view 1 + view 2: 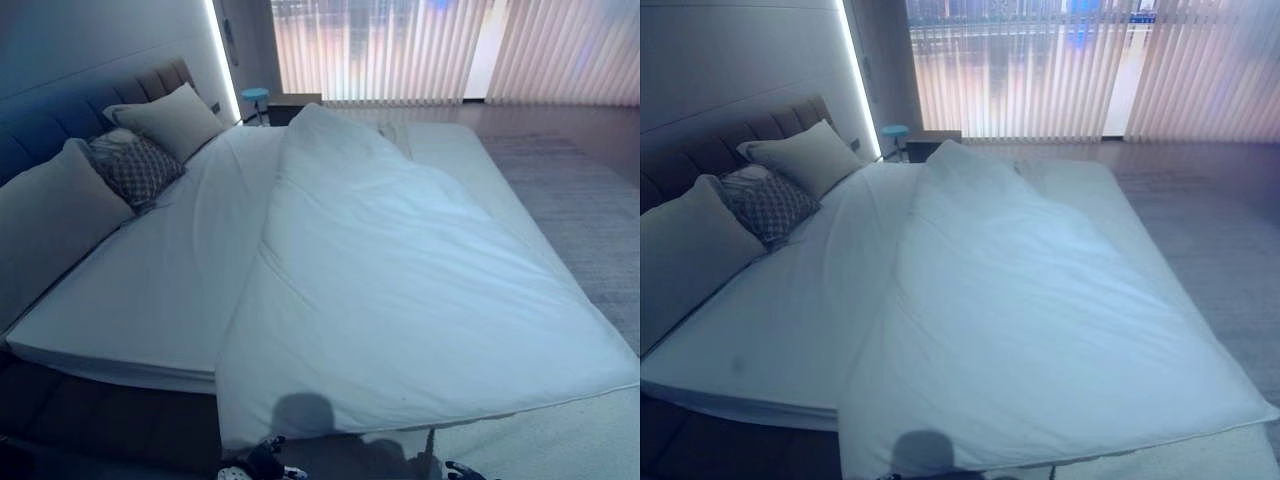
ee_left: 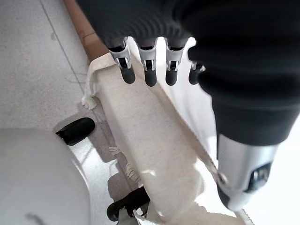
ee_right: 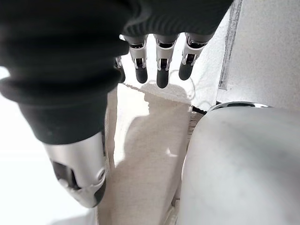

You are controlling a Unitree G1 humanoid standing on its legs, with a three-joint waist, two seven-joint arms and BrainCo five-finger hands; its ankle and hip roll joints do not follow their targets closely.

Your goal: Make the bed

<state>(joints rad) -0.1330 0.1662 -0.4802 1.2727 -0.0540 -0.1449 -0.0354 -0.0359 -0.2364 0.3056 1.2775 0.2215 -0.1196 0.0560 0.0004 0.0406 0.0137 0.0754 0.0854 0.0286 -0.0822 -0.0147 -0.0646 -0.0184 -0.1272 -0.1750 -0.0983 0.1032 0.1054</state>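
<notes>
Duvet [image 1: 400, 290] lies skewed on the bed, bunched toward the robot's right w/ its near edge hanging off the near long side; bare sheet [image 1: 170, 270] shows on the left half. Probably light, soft, floppy stuff, so it should drag and fold rather than slide as one piece. Best hold looks like the near hem or a corner (pinch, don't push). Left hand [image 2: 150, 70] and right hand [image 3: 159, 65] both hang over a pale fringed throw draped over the bed's near edge, fingers straight and slightly apart, holding nothing. Three pillows [image 1: 170, 120] lean on the padded headboard [image 1: 60, 110], the middle one patterned. Floor is grey carpet [image 1: 590, 200]; vertical blinds [image 1: 400, 50] span the far wall, w/ a small blue stool [image 1: 255, 96] near them.
</notes>
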